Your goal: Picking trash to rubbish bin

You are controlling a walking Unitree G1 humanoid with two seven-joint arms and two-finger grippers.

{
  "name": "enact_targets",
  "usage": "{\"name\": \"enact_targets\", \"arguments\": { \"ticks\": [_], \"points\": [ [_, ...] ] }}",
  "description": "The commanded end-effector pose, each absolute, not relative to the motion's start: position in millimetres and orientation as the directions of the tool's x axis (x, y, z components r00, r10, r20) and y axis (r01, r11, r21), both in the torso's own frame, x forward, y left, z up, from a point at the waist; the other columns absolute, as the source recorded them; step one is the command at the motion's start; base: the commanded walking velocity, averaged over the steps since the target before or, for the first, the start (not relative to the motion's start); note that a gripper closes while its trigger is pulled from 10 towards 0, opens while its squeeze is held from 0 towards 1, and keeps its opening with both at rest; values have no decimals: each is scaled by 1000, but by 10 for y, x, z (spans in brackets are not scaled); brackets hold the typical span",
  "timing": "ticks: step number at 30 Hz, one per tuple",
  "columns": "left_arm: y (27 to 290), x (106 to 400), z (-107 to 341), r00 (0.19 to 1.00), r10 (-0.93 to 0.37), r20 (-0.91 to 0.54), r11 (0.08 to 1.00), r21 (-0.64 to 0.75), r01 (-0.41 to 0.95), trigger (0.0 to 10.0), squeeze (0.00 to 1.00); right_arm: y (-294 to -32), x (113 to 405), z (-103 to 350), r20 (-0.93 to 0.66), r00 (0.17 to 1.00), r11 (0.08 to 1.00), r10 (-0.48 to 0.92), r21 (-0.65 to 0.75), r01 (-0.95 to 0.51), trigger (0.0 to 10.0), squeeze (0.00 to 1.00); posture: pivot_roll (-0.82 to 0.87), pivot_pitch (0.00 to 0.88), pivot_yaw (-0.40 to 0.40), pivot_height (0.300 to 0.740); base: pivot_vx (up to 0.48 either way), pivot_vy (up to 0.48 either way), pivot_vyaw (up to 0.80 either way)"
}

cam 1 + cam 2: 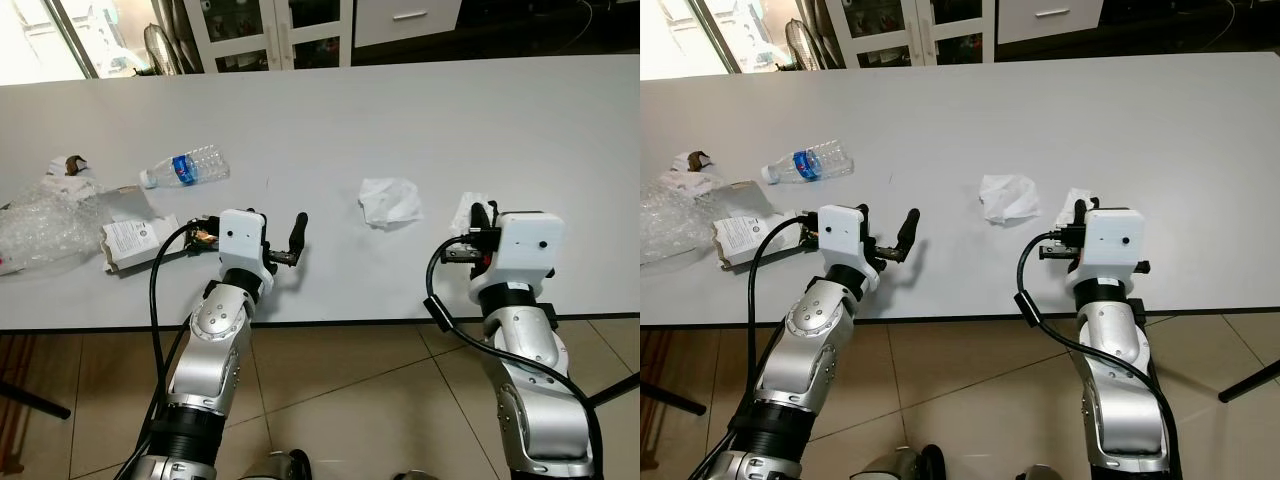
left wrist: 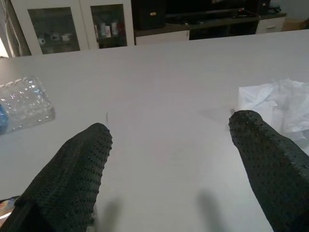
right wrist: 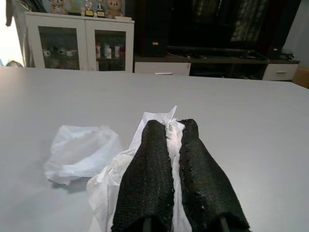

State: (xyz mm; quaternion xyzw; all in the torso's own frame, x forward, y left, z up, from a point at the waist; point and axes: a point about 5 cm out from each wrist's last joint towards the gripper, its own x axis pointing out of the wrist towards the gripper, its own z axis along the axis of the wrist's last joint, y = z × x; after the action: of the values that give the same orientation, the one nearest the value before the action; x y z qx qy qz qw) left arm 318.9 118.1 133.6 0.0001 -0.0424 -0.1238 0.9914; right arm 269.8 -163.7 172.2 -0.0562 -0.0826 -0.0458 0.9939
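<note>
Right wrist view: a white tissue [image 3: 145,169] is pinched between the clenched fingers of the right claw [image 3: 174,126] near the front of the white worktop [image 1: 400,120]. The left claw [image 2: 169,140] is held spread apart, gripping nothing. Just beyond, a second crumpled tissue [image 1: 390,202] is seen; farther left, a plastic bottle [image 1: 185,167].

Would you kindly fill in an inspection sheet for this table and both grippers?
Surface: white table, trash on it.
Job's things: tissue pinched in right gripper; crumpled tissue lying apart; plastic bottle on its side; carton; bubble wrap.
Clutter: nothing seen.
Grippers: right shut on tissue; left gripper open over bare table.
Cables: black cables on both arms.
Surroundings: glass-door cabinet, tiled floor.
</note>
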Motion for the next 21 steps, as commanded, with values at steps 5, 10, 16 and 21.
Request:
{"name": "enact_targets", "arguments": {
  "ticks": [5,10,16,21],
  "points": [
    [1351,3204,1346,962,-260,79,965,3,261,10000,0,-1784,2692,1651,85,989,986,-118,-109,127,10000,0,-73,81,78,740,0,0,0],
    [1453,3171,1354,946,-319,62,948,-2,320,10000,0,-1859,2669,1663,75,987,983,-140,-111,148,10000,0,-76,84,78,740,0,0,0],
    [1493,3176,1354,948,-315,46,949,36,314,10000,0,-1908,2692,1702,83,975,969,-206,-121,215,10000,0,-76,84,81,740,0,0,0],
    [1479,3158,1343,949,-314,36,949,21,313,10000,0,-1893,2671,1709,82,981,980,-178,-72,184,10000,0,-77,85,83,740,0,0,0]
  ]
}}
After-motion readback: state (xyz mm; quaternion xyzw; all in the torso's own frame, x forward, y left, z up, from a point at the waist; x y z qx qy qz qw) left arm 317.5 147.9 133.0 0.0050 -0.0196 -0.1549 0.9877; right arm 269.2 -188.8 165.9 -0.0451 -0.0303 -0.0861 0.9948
